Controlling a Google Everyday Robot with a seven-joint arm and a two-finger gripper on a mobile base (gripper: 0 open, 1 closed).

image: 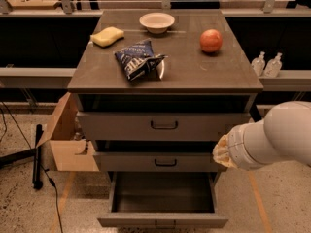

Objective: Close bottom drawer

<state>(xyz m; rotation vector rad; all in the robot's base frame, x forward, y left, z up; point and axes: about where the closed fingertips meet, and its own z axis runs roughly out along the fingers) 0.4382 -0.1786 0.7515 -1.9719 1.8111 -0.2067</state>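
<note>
Bottom drawer (163, 221) stands open; pincer (221, 152) hovers beside middle drawer (146, 162).

Robot lab or workshop, metal-framed benches (165, 3), floor cables (55, 202), cardboard box (68, 152), test cabinet (194, 79), claw (221, 152) beside its middle drawer (141, 162).

Bottom drawer (163, 221) juts out under the counter's (194, 79) front edge, and the floor ahead of its panel is free. Gripper (219, 152) sits below the front-right corner, beside the middle drawer (160, 162); the white arm (277, 135) crowds the right side. Cardboard box (68, 147) below the front-left corner narrows the left side.
</note>
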